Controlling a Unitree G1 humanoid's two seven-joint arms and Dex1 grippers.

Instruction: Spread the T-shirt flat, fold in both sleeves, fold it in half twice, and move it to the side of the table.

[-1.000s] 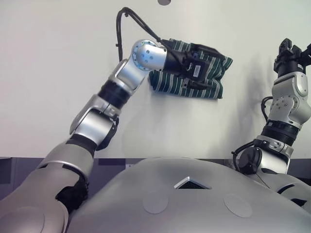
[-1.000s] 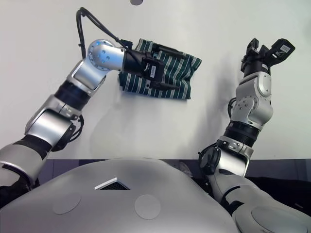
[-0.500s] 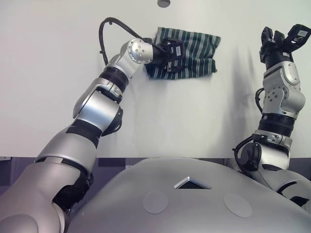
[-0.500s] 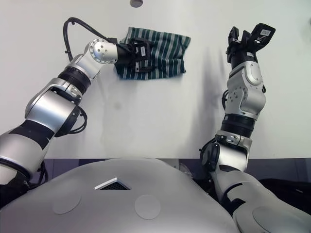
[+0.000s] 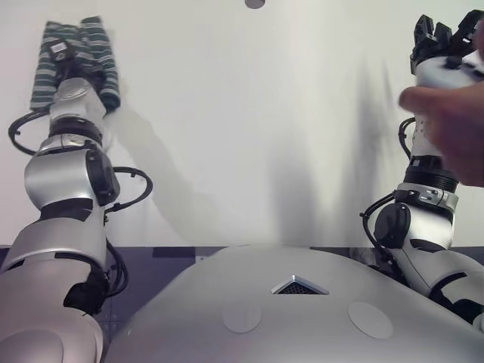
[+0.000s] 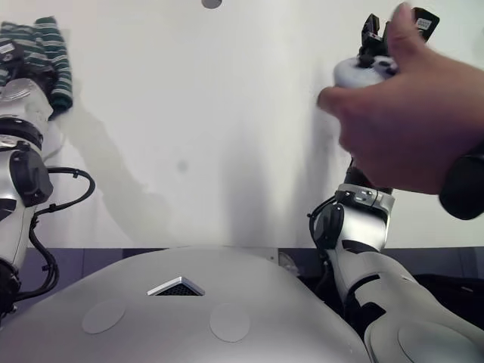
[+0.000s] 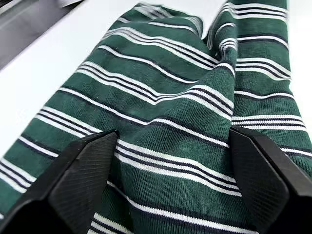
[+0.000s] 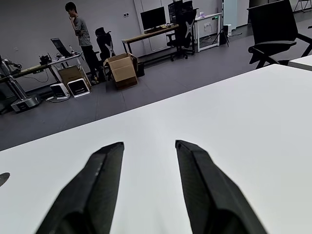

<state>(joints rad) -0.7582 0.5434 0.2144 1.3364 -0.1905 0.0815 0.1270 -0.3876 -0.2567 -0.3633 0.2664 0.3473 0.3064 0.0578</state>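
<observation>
Far left on table [image 5: 227,113], left jaws splay over T-shirt [image 7: 170,122]; right jaws open, empty.

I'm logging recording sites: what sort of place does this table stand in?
Probably an office or lab workspace. Beyond the white table there is a desk with a monitor, a black office chair and cardboard boxes on a grey floor.

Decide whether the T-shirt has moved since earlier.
Yes. The T-shirt has slid to the robot's left, away from the dark spot at the far edge of the table.
</observation>
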